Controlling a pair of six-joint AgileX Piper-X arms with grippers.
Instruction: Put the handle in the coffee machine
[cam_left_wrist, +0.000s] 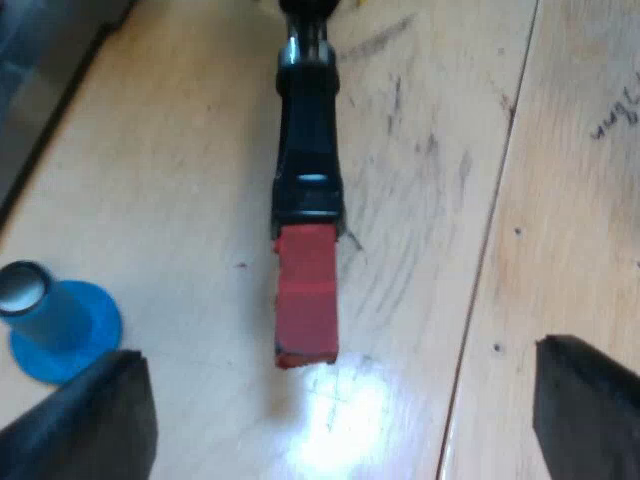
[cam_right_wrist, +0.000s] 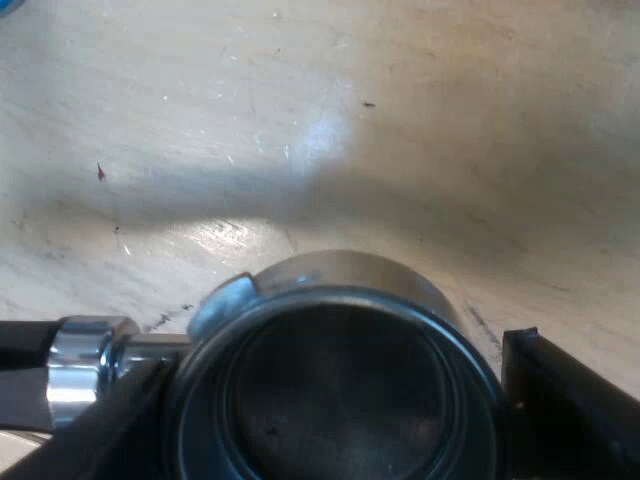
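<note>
The left gripper (cam_left_wrist: 336, 385) hangs with its jaws spread wide, holding nothing, just off the red end (cam_left_wrist: 305, 290) of the dark handle (cam_left_wrist: 305, 140). The handle stretches away from it over the wooden table (cam_left_wrist: 170, 150), and a blue tamper (cam_left_wrist: 60, 320) rests on the boards nearby. The right gripper (cam_right_wrist: 335, 400) has its jaws pinching the round basket of the metal holder (cam_right_wrist: 340, 280), with a finger (cam_right_wrist: 575, 405) against each side and the basket's open mouth facing the camera above the table.

No legible text, label, brand, number or sign is present. The tabletop (cam_left_wrist: 560, 250) carries dark pen scribbles (cam_left_wrist: 615, 112) beside a board seam; they cannot be read as characters.
</note>
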